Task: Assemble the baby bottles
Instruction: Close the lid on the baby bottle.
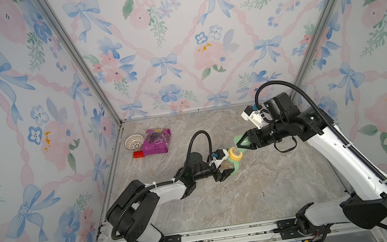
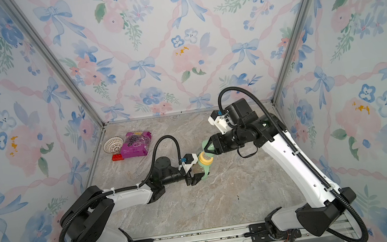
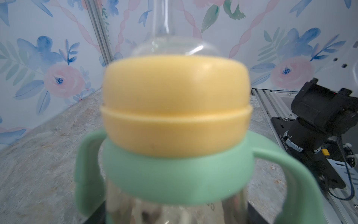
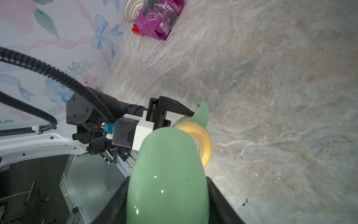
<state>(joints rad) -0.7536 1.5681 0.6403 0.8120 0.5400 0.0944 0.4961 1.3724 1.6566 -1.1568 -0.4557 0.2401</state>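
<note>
While the left gripper (image 1: 225, 171) stays out of this, lol, it's clamped on the clear jar body (image 1: 226, 165) around mid-table, green handled ring (image 3: 174, 178) and yellow collar (image 1: 235, 154) already on it. The right gripper (image 1: 243, 143) is pinching the green dome cap (image 4: 168, 174) just beside that collar. Can't tell if the cap touches the nipple (image 3: 168, 44). The purple packet (image 1: 156, 141) sits well apart.

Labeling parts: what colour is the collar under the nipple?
Pale yellow; the collar shows best in the left wrist view.
</note>
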